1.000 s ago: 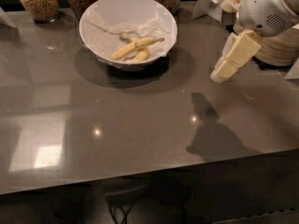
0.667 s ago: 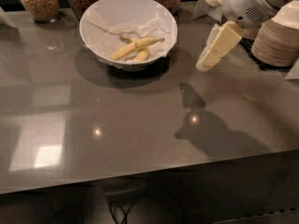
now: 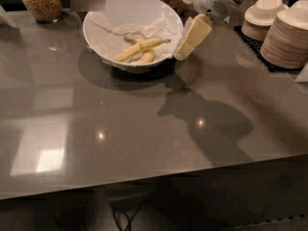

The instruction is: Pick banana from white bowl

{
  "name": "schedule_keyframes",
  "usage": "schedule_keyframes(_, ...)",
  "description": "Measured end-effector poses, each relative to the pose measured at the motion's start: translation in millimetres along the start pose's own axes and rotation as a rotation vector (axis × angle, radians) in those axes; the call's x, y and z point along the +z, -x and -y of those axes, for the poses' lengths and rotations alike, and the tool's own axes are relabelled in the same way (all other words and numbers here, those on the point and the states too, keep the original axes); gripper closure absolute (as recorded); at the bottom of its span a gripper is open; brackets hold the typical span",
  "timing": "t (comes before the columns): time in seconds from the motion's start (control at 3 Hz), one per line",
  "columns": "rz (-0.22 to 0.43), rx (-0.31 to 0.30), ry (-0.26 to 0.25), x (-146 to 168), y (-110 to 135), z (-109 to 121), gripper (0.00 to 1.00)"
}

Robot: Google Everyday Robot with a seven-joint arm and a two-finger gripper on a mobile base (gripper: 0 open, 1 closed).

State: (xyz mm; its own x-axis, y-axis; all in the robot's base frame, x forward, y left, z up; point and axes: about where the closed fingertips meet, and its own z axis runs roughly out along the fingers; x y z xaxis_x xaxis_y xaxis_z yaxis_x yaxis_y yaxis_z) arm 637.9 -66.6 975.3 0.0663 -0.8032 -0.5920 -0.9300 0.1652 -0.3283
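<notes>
Two bananas lie in the white bowl (image 3: 126, 4); end effector (image 3: 184, 51) just beside rim, grip unclear.

The one camera looked down from a raised spot on the near side of the grey counter (image 3: 144, 143). It faced 12 o'clock across the top at a steep tilt and sat close enough that the counter filled nearly the whole frame. The white bowl (image 3: 91, 37) with the bananas (image 3: 142, 48) lay toward 11 o'clock near the far edge. The gripper (image 3: 185, 49) hung just beside the bowl's rim toward 1 o'clock, and the stacked plates (image 3: 284, 37) stood at 2 o'clock.
</notes>
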Motion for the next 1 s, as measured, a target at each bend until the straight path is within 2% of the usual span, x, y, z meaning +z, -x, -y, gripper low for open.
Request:
schedule_keyframes(0.33,0.028,-0.017,0.036,43,12,18,0.0)
schedule_keyframes(0.67,0.043,-0.023,0.04,88,28,34,0.0)
schedule_keyframes(1.0,0.063,-0.039,0.045,125,56,42,0.0)
